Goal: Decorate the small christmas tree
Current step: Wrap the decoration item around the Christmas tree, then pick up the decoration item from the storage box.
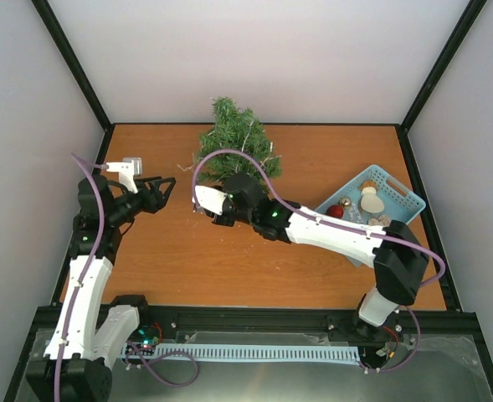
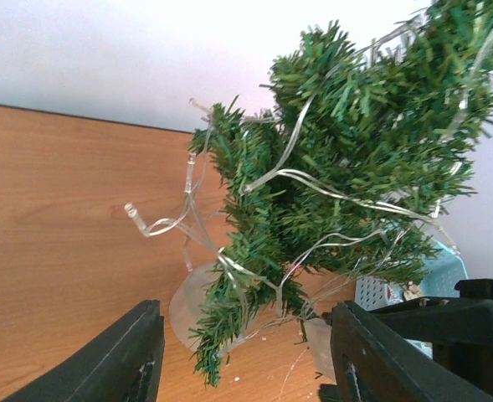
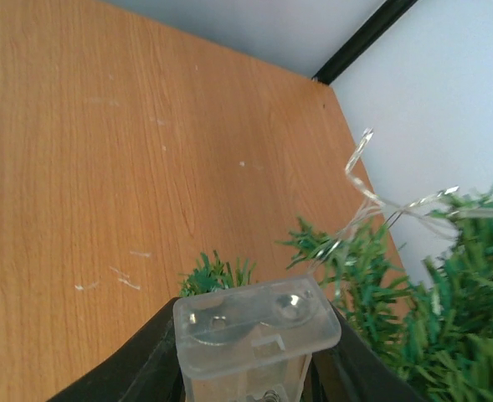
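The small christmas tree (image 1: 233, 146) stands at the back of the table, dark green, with a thin clear light string (image 2: 288, 180) draped over its branches. Its pale base (image 2: 187, 306) shows in the left wrist view. My right gripper (image 1: 210, 203) is shut on the string's clear plastic battery box (image 3: 254, 331), just in front of and left of the tree (image 3: 455, 327). My left gripper (image 1: 164, 188) is open and empty, left of the tree and pointing at it; its fingers (image 2: 120, 364) frame the tree's lower branches (image 2: 355, 159).
A light blue basket (image 1: 401, 191) at the right holds several ornaments, among them a red ball (image 1: 336, 210) and a white one (image 1: 372, 203). White walls with black frame posts close the back and sides. My right arm (image 1: 338, 234) stretches across the table's middle.
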You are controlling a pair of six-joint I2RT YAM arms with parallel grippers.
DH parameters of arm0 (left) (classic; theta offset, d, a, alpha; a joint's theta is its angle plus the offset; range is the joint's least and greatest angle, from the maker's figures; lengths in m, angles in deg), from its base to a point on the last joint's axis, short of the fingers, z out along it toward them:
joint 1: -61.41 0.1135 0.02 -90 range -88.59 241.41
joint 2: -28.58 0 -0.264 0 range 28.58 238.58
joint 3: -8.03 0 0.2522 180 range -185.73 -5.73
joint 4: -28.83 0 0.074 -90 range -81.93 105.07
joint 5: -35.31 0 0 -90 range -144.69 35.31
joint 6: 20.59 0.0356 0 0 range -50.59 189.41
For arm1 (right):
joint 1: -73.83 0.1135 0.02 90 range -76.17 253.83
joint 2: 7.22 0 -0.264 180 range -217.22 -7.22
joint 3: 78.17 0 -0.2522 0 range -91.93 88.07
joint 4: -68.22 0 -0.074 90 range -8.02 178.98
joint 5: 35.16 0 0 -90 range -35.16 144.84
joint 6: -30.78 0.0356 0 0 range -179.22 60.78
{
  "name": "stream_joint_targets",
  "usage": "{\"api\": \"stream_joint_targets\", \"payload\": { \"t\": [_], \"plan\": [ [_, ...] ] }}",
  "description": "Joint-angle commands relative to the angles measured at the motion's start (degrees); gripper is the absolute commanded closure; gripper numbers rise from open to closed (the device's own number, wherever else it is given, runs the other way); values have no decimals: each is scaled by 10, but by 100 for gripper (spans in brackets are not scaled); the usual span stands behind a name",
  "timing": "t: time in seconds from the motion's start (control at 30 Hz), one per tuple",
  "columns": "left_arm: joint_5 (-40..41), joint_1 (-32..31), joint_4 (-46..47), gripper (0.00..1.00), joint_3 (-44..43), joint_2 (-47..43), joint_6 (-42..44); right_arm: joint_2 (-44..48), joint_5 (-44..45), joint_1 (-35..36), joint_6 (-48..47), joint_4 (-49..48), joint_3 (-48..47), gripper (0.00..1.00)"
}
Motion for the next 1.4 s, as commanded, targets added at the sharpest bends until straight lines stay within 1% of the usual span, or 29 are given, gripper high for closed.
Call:
{"api": "stream_joint_targets", "payload": {
  "t": [0.0,0.07,0.13,0.27,0.4,0.53,0.7,0.93,1.0,1.17,1.3,1.37],
  "plan": [
    [13,-2,-6,45,0,7,-7,-24,49,9,-33,-24,-23,76],
    [8,-2,-6,45,2,9,-4,-31,49,10,-32,-13,-27,77],
    [5,-2,-8,45,5,9,0,-28,52,13,-26,-8,-23,81],
    [2,-3,-3,45,14,7,6,2,49,18,-11,-9,-3,80],
    [-1,-3,-3,45,20,15,12,27,39,19,-2,17,-2,73],
    [-2,-2,-3,45,22,13,13,36,27,19,-1,59,-4,61],
    [-2,-3,6,45,28,10,6,68,-11,19,13,101,-14,52],
    [-8,-2,7,45,25,10,3,82,9,19,21,106,-12,48],
    [-8,-3,7,45,25,9,4,93,-3,19,30,108,-13,46],
    [-13,-3,10,45,25,12,11,153,-28,19,85,104,-1,39],
    [-32,-11,24,44,32,7,15,226,27,19,168,98,29,28],
    [-37,-18,32,44,40,0,18,263,52,19,213,110,55,19]
  ]
}}
